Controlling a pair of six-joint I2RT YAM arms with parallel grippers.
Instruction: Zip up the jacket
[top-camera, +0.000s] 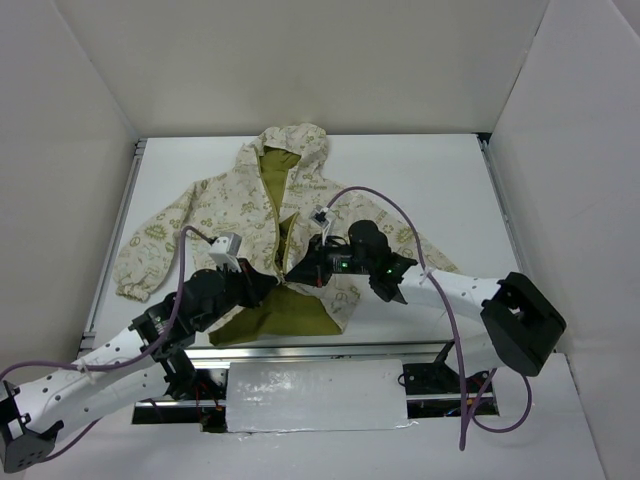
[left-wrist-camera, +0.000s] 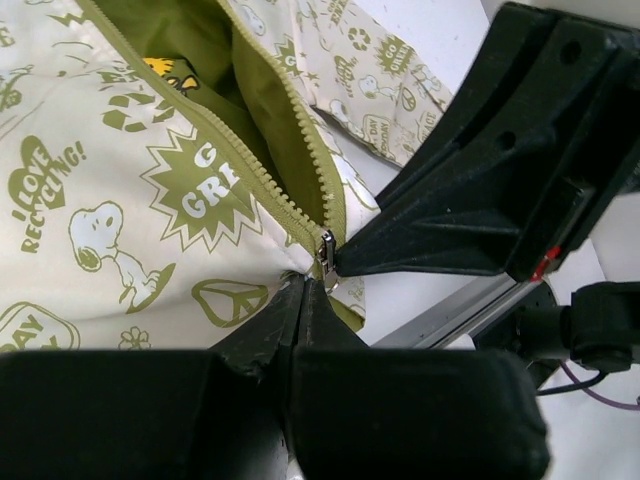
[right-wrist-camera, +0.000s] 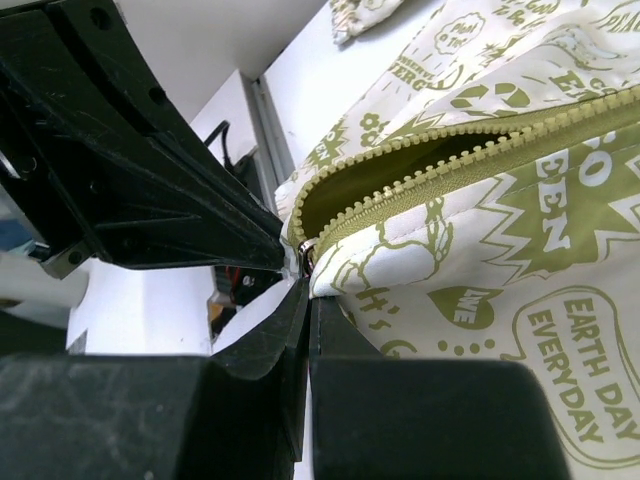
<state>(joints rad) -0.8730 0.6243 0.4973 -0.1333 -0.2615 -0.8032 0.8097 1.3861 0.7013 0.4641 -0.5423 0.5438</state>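
Top external view shows you the jacket spread flat on the tabletop, cream with olive doodles, its hood away from the arms. Left wrist view reads "I LOVE RECYCLING!", right wrist view "EARTH DAY EVERYDAY". Only the wrist views show the slider at the jacket's bottom. The left fingers pinch the fabric beside it, and the right fingers are closed on it.

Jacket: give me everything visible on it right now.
Cream jacket with olive doodle prints, olive lining, hood. Lies front up on the table, hood at the far side, sleeves spread. Zipper open almost fully; slider sits near the hem. Left hand pinches the hem there; the shut right hand has its tips at the slider. Olive cloth shows below the hem.
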